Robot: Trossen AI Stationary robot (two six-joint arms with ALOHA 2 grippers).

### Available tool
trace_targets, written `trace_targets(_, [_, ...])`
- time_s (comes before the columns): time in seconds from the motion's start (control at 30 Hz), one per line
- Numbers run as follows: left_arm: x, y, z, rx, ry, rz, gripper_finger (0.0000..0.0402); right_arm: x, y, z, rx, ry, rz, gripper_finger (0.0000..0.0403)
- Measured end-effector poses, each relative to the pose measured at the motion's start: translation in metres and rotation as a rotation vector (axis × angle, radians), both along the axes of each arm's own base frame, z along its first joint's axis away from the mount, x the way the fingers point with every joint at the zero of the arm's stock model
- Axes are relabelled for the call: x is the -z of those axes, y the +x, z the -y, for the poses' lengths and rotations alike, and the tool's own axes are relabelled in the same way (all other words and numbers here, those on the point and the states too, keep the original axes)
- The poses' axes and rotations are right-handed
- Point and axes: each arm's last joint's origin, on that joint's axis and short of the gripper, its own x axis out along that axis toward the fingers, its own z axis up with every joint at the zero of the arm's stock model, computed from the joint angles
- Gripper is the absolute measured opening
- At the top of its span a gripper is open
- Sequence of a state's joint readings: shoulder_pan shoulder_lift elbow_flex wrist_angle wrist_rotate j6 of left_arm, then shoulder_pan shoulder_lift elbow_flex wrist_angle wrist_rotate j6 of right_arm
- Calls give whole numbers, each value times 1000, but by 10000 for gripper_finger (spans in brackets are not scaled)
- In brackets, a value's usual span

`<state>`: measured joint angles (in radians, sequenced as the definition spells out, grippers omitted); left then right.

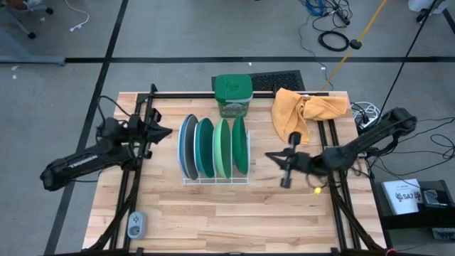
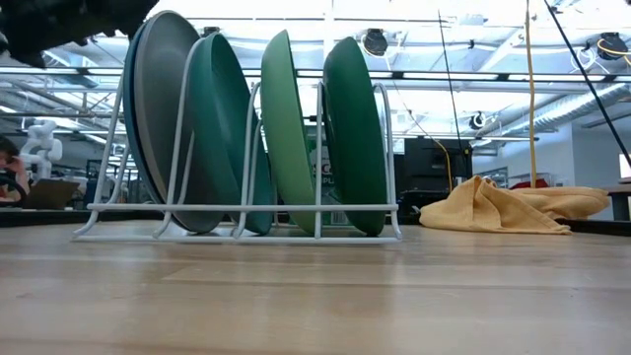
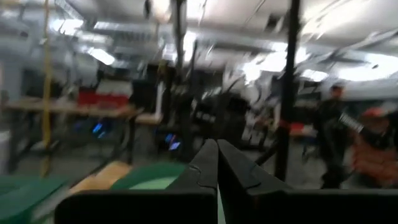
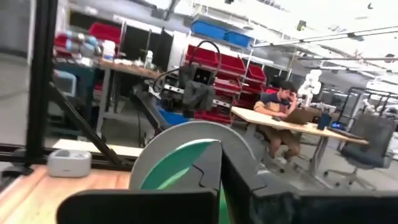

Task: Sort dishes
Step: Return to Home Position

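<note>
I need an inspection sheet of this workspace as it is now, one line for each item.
Surface: wooden table, no spill seen.
Job's things: blue plate, grey plate, teal plate, light green plate and dark green plate upright in the white rack.
Clutter: green lidded tub and orange cloth behind the rack; small grey device near the front left corner.
Grippers: left gripper shut, left of the rack; right gripper shut, right of it.
Cables: black coil on the floor; white cables at the table's right edge.
Surroundings: a person sits at a desk.

Plates [image 1: 222, 146] I count in the rack [image 1: 213, 179]: five
Racks: one
Green tubs [image 1: 233, 94] behind the rack: one
Orange cloths [image 1: 302, 110] near the rack: one
</note>
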<state>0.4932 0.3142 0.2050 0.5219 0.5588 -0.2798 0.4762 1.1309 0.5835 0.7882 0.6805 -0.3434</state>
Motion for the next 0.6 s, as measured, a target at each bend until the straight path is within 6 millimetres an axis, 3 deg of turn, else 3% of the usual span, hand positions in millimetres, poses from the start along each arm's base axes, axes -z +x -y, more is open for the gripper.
trace_targets(0.13, [-11,-9,4,-70,33,-94,1,18,-39,18,-59,67,19,1])
trace_targets(0.27, [-12,-19,9,-117,51,-95,1,48,-65,31,-110,122,13,1])
trace_targets(0.4, [10,-22,10,-204,31,-132,1,74,-79,40,-130,156,4,0])
trace_targets(0.6, [44,-15,8,-297,-9,-142,0,94,-88,51,-104,167,24,0])
